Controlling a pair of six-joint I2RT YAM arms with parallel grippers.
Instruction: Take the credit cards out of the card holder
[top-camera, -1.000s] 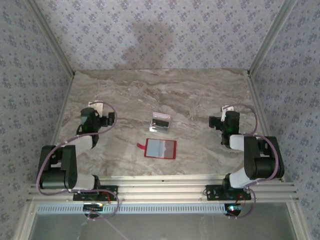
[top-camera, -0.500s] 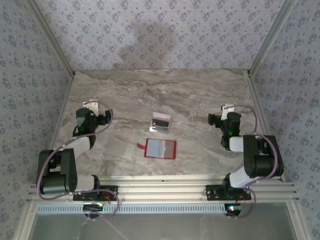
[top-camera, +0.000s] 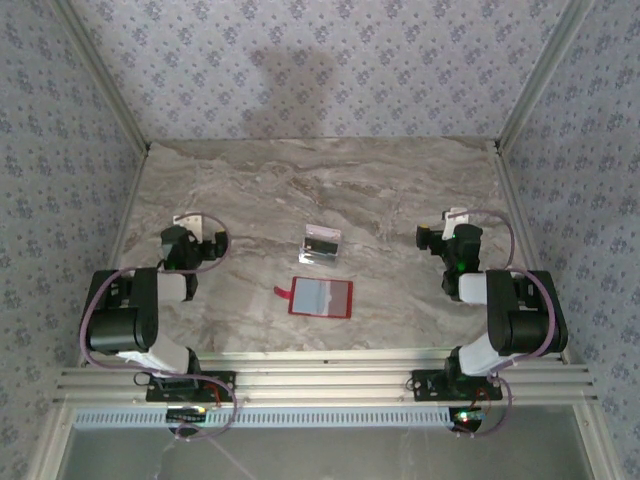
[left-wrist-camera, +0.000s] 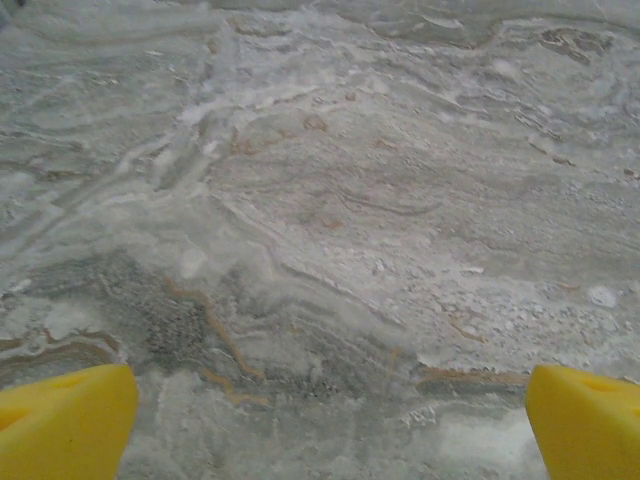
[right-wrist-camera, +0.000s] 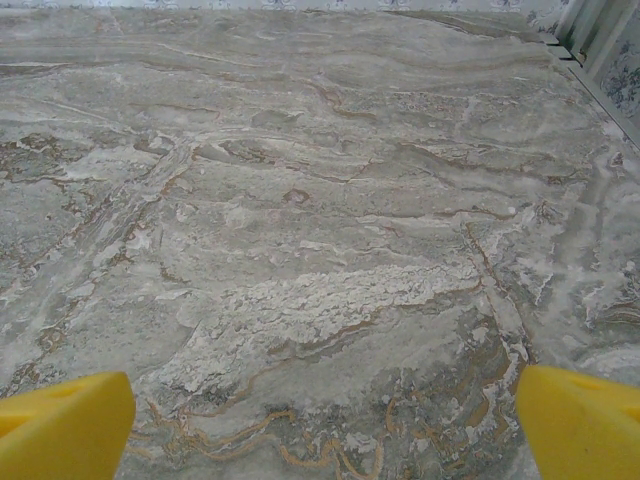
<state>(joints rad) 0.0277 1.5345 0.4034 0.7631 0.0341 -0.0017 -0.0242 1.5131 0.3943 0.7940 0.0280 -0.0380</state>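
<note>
- Left gripper (left-wrist-camera: 322, 412) and right gripper (right-wrist-camera: 320, 420) – jaws wide apart, empty, over the bare table (top-camera: 400, 190).
- Card holder (top-camera: 321, 298) lies flat mid-table; probably light and slippery, so pin one edge.
- Credit cards (top-camera: 322, 244) – thin and stiff; pinch an edge.

Left wrist view: the yellow fingertips (left-wrist-camera: 62, 420) of the left gripper (left-wrist-camera: 325, 425) are cut off by the bottom and side edges. Right wrist view: the fingertips (right-wrist-camera: 580, 420) of the right gripper (right-wrist-camera: 325, 425) are cropped likewise.

Top view: the credit cards (top-camera: 322, 243) cannot be counted, and no print can be read. Card holder (top-camera: 321, 297): what is kept behind its pale window cannot be told. The jaws there are masked by wrist housings and cables.
</note>
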